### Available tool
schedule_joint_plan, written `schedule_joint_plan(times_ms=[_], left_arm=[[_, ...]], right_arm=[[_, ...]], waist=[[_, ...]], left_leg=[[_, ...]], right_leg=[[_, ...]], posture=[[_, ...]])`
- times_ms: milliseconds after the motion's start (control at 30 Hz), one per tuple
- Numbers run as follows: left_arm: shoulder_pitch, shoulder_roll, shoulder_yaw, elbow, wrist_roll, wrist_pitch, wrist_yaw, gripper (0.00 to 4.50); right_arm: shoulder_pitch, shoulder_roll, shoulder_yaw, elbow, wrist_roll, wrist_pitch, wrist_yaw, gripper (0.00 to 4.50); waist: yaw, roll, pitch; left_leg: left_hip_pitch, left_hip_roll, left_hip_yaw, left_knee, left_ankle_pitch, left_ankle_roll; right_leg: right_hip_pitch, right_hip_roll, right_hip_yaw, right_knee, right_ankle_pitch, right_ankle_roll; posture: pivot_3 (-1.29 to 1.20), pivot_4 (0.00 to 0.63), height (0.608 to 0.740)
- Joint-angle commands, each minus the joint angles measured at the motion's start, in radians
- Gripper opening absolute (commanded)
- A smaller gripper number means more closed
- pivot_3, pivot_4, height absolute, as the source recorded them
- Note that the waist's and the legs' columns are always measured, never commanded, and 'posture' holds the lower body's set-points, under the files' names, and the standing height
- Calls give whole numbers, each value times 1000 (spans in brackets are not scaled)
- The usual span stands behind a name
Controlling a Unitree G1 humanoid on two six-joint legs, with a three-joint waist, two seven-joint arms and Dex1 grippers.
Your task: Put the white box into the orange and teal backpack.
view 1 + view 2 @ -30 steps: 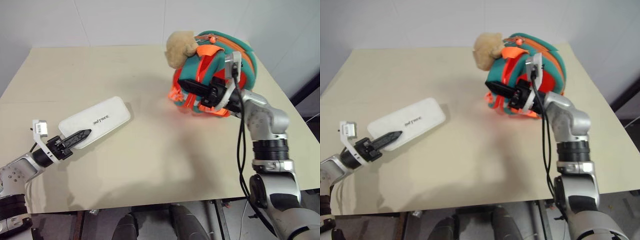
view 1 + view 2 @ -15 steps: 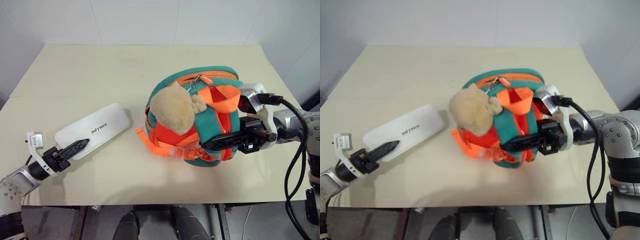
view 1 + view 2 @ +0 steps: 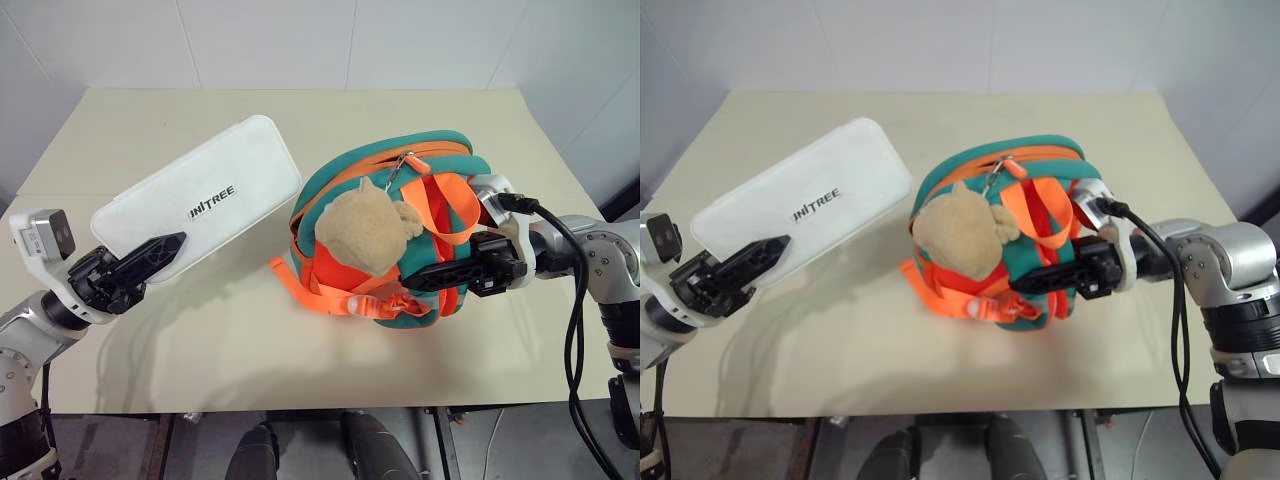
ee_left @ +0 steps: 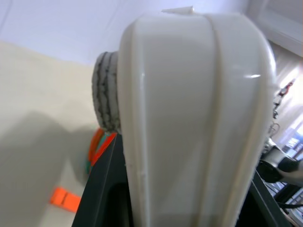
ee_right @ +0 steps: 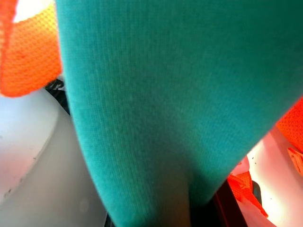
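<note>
One white box (image 3: 200, 200), one orange and teal backpack (image 3: 390, 240) and two grippers are in the scene, over a single beige bench (image 3: 250, 340).

The left gripper (image 3: 150, 255) grasps the white box by its near short end, jaws clenched on it, one black finger (image 3: 155, 250) lying across the box's top face. The box is lifted clear of the bench and tilted, its far end raised and reaching toward the backpack; it casts a shadow on the bench below. It hangs over the bench's left half, nearer the left edge than the right, and its far corner comes close to the backpack's teal rim without clearly touching it. Dark lettering sits on its upper face. In the left wrist view the box (image 4: 189, 118) rises between the two black fingers, with a scrap of orange strap on the bench behind it.

The backpack rests on the bench right of centre, roughly midway between the far and near edges. One beige plush ball (image 3: 365, 230) hangs on its front, and orange webbing straps (image 3: 320, 295) trail from it onto the bench toward the near edge.

The right gripper (image 3: 440, 275) comes in from the right edge, its jaws clenched on the backpack's teal trim (image 5: 180, 94) at the near right side of the bag.
</note>
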Motion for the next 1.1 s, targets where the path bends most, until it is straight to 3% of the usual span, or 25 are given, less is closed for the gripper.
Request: schedule_joint_plan(times_ms=[33,167,467,767,1100], left_arm=[[-30,40,1,-35,-58,-7,-31,1363],[-73,59,-75,-14,-33,-12,-66,1363],[-228,114,-312,191,255,-195,-267,1363],[-381,129,-416,394,484,-435,-396,1363],[-523,200,-568,529,674,-538,-581,1363]], right_arm=[[7,11,-2,-11,-4,-6,18,15],[27,27,-16,-35,2,-2,-4,15],[49,40,-50,-70,15,7,-39,15],[90,31,-93,-113,42,25,-78,15],[91,52,-96,-120,55,30,-99,15]], waist=[[0,0,0],[1,0,0],[1,0,0],[6,0,0],[5,0,0]], left_leg=[[0,0,0,0,0,0],[0,0,0,1,0,0],[0,0,0,1,0,0],[0,0,0,1,0,0],[0,0,0,2,0,0]], right_leg=[[0,0,0,0,0,0],[1,0,0,0,0,0],[1,1,0,1,0,0],[1,1,0,1,0,0],[1,1,-1,2,0,0]], posture=[[0,150,740],[0,150,740],[0,150,740],[0,150,740],[0,150,740]])
